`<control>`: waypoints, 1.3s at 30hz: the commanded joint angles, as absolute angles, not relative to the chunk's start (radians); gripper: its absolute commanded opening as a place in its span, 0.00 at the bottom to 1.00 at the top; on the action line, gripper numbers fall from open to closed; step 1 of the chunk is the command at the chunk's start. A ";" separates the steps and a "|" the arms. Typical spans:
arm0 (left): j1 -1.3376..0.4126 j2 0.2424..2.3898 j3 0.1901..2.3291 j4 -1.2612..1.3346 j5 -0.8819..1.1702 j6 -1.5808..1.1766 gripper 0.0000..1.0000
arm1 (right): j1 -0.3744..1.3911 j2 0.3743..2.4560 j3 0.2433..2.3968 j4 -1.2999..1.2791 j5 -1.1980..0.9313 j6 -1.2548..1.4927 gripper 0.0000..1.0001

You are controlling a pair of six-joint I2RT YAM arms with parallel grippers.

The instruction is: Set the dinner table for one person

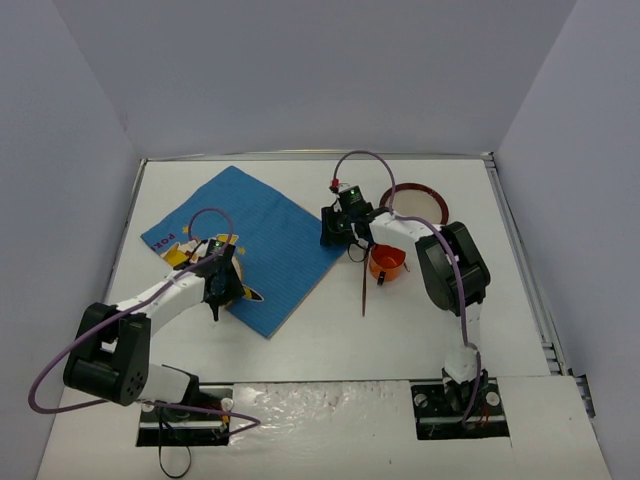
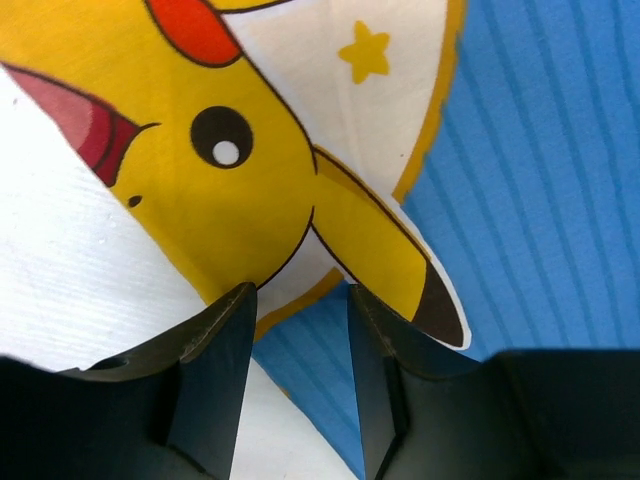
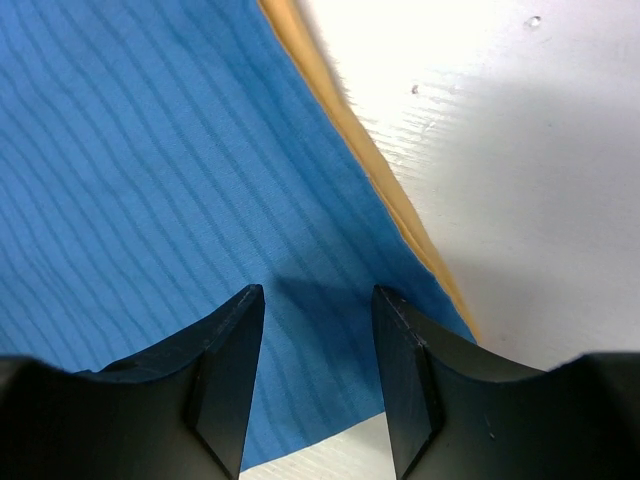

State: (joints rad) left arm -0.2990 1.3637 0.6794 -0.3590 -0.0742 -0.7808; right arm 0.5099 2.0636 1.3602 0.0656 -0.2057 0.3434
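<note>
Plate [image 1: 412, 203] at far right is partly covered by the right arm. Orange cup [image 1: 387, 263] sits near it, half under the arm. There is a thin dark stick [image 1: 365, 290] beside the cup, too small to identify. Yellow figure [image 2: 230, 200] is mostly hidden under the left arm from above.

Left gripper [image 1: 215, 300] [image 2: 300, 290]: jaws partly spread, straddling the near-left edge of the mat [image 1: 265, 235] [image 2: 540, 200]. No pinch visible.

Right gripper [image 1: 330, 238] [image 3: 318, 290]: jaws partly spread, tips down on the mat's [image 3: 150, 180] right corner. Cloth looks flat between them.

The white table [image 1: 330, 340] [image 3: 520, 180] fills the floor of the view and the mat lies angled on its far-left part. Plain pale walls [image 1: 300, 70] stand on three sides.
</note>
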 commanded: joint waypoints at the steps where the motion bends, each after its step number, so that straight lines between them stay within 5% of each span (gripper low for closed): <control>1: -0.284 1.278 0.632 -0.476 -0.102 -0.821 0.37 | 0.507 1.985 1.321 0.014 -0.140 0.380 0.45; 6: -0.263 1.165 0.687 -0.539 -0.124 -0.773 0.38 | 0.529 1.910 1.336 0.003 -0.125 0.349 0.46; 13: -0.248 1.243 1.035 -0.433 -0.059 -0.511 0.67 | 0.636 1.840 1.445 0.005 -0.134 0.213 0.51; 15: -0.238 1.367 1.174 -0.388 -0.046 -0.411 0.83 | 0.664 1.839 1.460 0.005 -0.139 0.172 0.52; 19: -0.178 1.539 1.412 -0.349 0.012 -0.316 0.93 | 0.684 1.850 1.451 0.008 -0.170 0.132 0.54; 22: -0.131 1.731 1.577 -0.327 0.111 -0.297 0.92 | 0.703 1.869 1.440 0.026 -0.224 0.108 0.54; 29: -0.110 2.013 1.835 -0.308 0.249 -0.240 0.75 | 0.741 1.884 1.331 0.149 -0.288 0.092 0.55; 39: -0.070 2.229 1.925 -0.144 0.257 -0.299 0.64 | 0.776 1.980 1.235 0.263 -0.296 0.108 0.55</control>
